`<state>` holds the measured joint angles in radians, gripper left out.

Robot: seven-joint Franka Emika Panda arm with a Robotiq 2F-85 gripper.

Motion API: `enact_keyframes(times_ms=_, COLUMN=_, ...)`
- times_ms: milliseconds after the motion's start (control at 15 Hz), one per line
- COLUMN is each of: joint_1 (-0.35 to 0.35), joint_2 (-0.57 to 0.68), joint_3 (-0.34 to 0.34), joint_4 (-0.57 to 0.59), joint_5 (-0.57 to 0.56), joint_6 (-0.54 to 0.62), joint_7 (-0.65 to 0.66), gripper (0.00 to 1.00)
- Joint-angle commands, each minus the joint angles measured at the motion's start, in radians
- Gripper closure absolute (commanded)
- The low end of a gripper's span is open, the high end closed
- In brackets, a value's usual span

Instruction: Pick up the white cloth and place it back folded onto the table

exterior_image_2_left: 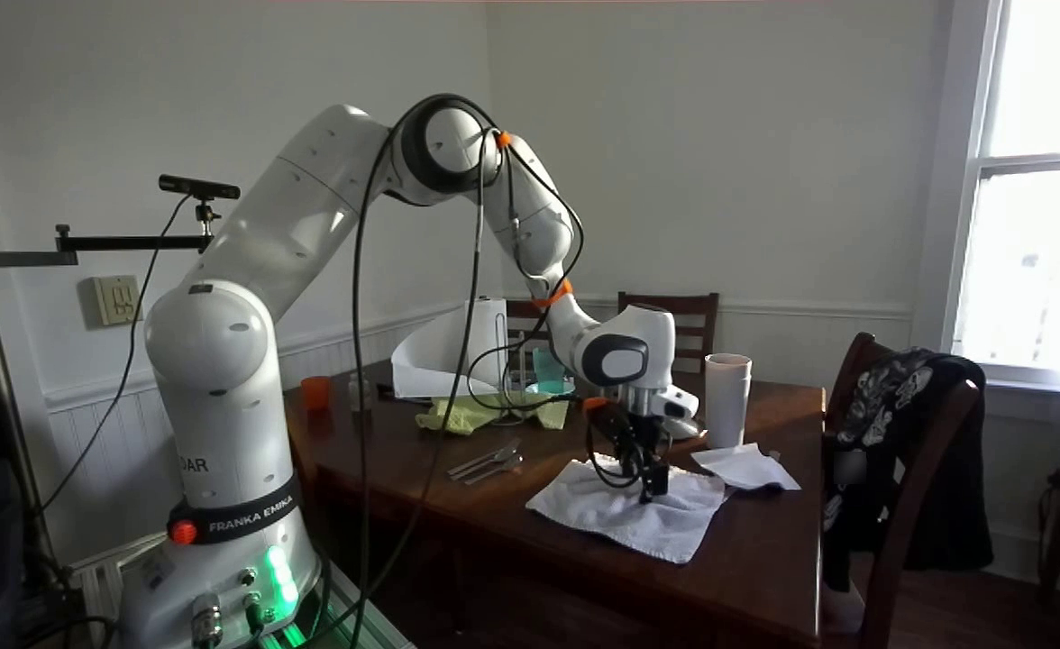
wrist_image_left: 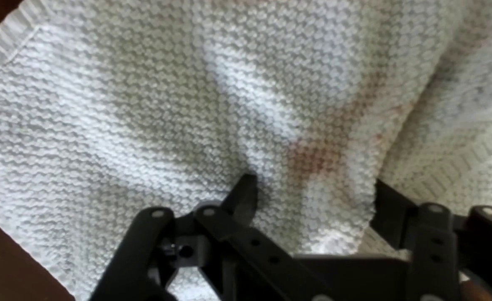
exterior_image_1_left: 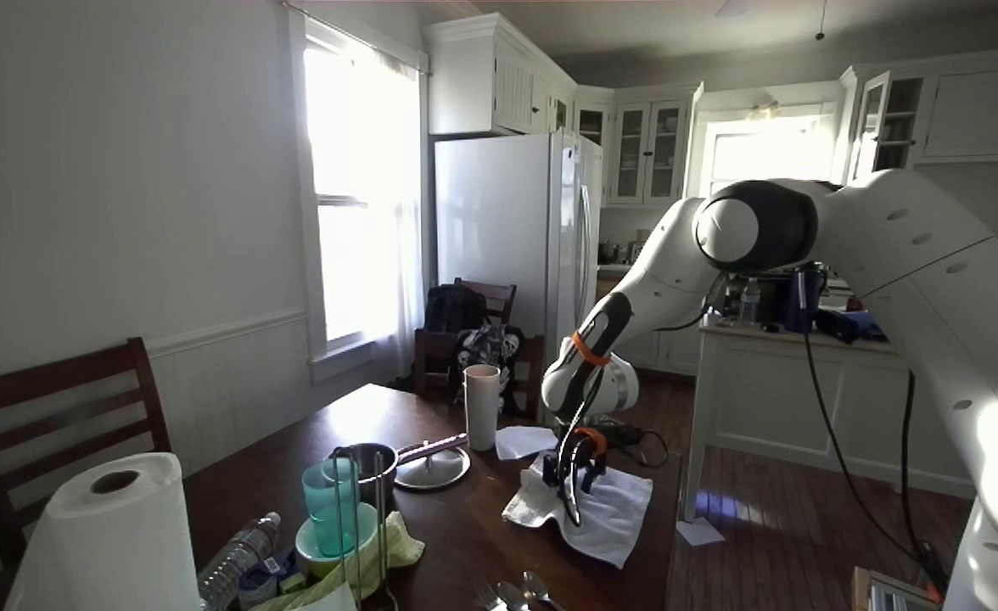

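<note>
White knit cloth [wrist_image_left: 145, 104], gripper [wrist_image_left: 313, 196] spread astride a raised fold [wrist_image_left: 325, 221]; probably light, floppy, non-slip; best pinched there.

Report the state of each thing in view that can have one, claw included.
White cloth: on the table, wrinkled, reddish-stained
Claw: open, a ridge of cloth between its jaws
Pot: uncovered
Lid: lying on the table
Tall tumbler: upright, contents hidden
Paper towel roll: upright
Refrigerator: shut
Glass cabinet door: standing open
Base light: lit green
</note>
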<state>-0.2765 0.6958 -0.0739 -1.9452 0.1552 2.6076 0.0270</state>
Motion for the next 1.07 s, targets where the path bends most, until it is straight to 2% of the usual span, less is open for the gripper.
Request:
enact_keyframes(times_ms=0, joint_1=-0.008, joint_2=0.012, joint_3=0.010, joint_4=0.012, joint_5=0.022, joint_6=-0.004, joint_7=-0.023, gripper=0.66)
enact_keyframes(times_ms=267, joint_1=0.029, joint_2=-0.029, joint_3=-0.021, joint_4=-0.024, joint_5=0.002, joint_6=-0.004, joint_7=0.022, gripper=0.95)
enact_keyframes(times_ms=333, joint_1=0.040, joint_2=-0.042, joint_3=-0.029, joint_4=-0.035, joint_5=-0.003, joint_6=0.004, joint_7=0.034, gripper=0.99)
enact_keyframes(times_ms=467, joint_1=0.064, joint_2=-0.077, joint_3=-0.047, joint_4=-0.067, joint_5=-0.012, joint_6=0.012, joint_7=0.058, gripper=1.00)
enact_keyframes(times_ms=600, joint_1=0.095, joint_2=-0.117, joint_3=-0.071, joint_4=-0.101, joint_5=-0.023, joint_6=0.019, joint_7=0.091, gripper=0.97)
enact_keyframes(times_ms=733, joint_1=0.141, joint_2=-0.164, joint_3=-0.110, joint_4=-0.137, joint_5=-0.037, joint_6=0.006, joint_7=0.163, gripper=0.97)
enact_keyframes(times_ms=1000, joint_1=0.202, joint_2=-0.275, joint_3=-0.147, joint_4=-0.220, joint_5=-0.075, joint_6=-0.032, joint_7=0.227, gripper=0.97)
